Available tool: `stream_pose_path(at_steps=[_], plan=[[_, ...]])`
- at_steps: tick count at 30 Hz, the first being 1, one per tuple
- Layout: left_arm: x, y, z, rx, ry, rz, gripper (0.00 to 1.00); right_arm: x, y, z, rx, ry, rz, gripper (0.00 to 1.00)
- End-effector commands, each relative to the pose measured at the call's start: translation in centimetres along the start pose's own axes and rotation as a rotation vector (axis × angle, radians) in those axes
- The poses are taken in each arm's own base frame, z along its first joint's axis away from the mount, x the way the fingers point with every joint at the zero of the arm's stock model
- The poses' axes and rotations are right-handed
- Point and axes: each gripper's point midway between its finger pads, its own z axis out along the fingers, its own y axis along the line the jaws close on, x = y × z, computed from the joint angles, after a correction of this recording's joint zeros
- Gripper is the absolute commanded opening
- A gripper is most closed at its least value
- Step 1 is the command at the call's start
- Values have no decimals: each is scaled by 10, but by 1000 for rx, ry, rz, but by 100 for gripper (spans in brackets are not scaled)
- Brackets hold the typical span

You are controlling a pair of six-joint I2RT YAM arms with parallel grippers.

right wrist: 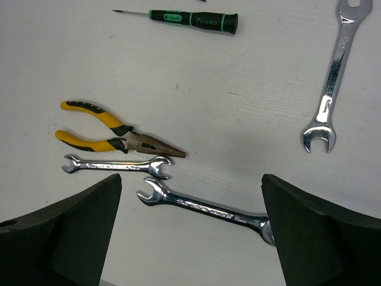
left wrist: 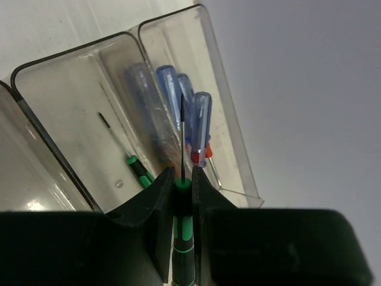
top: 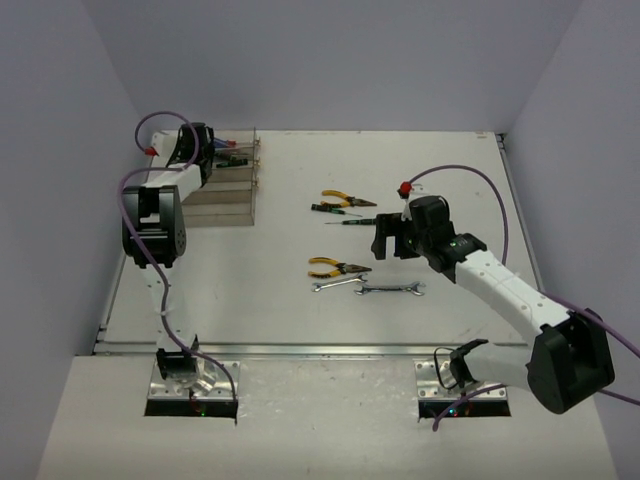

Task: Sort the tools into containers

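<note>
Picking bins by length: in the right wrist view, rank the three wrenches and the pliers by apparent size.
Largest: right wrench and bottom wrench, both partly out of sight, so unranked.
Next: pliers.
Smallest: small wrench below the pliers.

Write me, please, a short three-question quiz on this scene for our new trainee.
1. True or false: the right claw is shut on a pair of pliers.
2. What does the left claw hold above the bins? A: a blue-handled screwdriver. B: a black-green screwdriver. C: a red-handled screwdriver.
3. How many wrenches show in the right wrist view?

Key: 1 false, it is open and holds nothing; 2 B; 3 three.
</note>
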Motion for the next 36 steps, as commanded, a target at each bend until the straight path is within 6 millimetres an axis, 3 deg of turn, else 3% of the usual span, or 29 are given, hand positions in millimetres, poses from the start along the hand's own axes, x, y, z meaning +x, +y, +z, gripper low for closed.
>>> stream_pose_path(at_steps=[1,5,9,13,14,16,17,18,20,24,28,32,36], plan=[[-9,-25,-5,56,14,-53,38,-19,3,-6,-7,-57,-33,99],[-14,-23,-16,46,17,-84,77,-16,0,4,6,-15,-71,99],[-29,-29,-41,75,27,-120,86,-20,-3,17,27,32,-130,99],[-52,-60,-94,190,88,-115,99,-26,12,43,-70,108,-285,99],[-47,-62,-99,201,119,-99,99,-28,12,50,-77,126,-320,99],[-41,-78,-136,289,228,-23,100,-18,12,71,-98,214,-378,91],[-33,-78,-151,324,282,15,100,-29,11,78,-92,218,-434,88],[-21,-73,-175,361,361,41,100,-33,6,90,-85,235,-506,84],[-1,-44,-212,394,432,98,100,-41,1,107,-71,243,-600,81],[25,-4,-252,465,487,196,100,-52,-11,135,-40,272,-764,79],[35,19,-260,450,530,328,100,-57,-16,152,-39,309,-843,67],[37,17,-267,481,558,377,100,-49,-14,171,-72,336,-868,62],[41,16,-273,509,585,392,100,-39,-19,186,-68,379,-878,34]])
